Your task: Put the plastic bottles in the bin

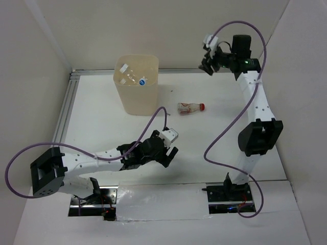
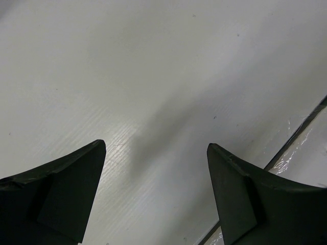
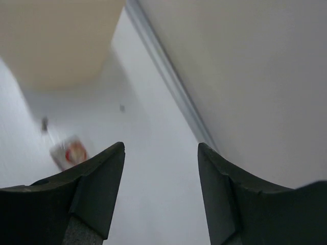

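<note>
The bin (image 1: 137, 97), a tall cream container, stands at the back left of the table, with clear plastic bottles (image 1: 134, 76) lying inside it. One short bottle with a red cap and reddish label (image 1: 190, 107) lies on its side right of the bin. My left gripper (image 1: 171, 154) hovers low over the table's near middle, open and empty; the left wrist view shows the left gripper (image 2: 156, 148) over bare table only. My right gripper (image 1: 206, 66) is raised near the back wall, open and empty. In the right wrist view, the right gripper (image 3: 161, 145) sees the bin (image 3: 61, 35) and the blurred red-label bottle (image 3: 71, 152).
An aluminium rail (image 1: 66, 107) runs along the left and back table edges, seen also as the rail (image 3: 168, 76) under the wall. White walls close in on three sides. A taped strip (image 1: 163, 196) lies along the near edge between the arm bases.
</note>
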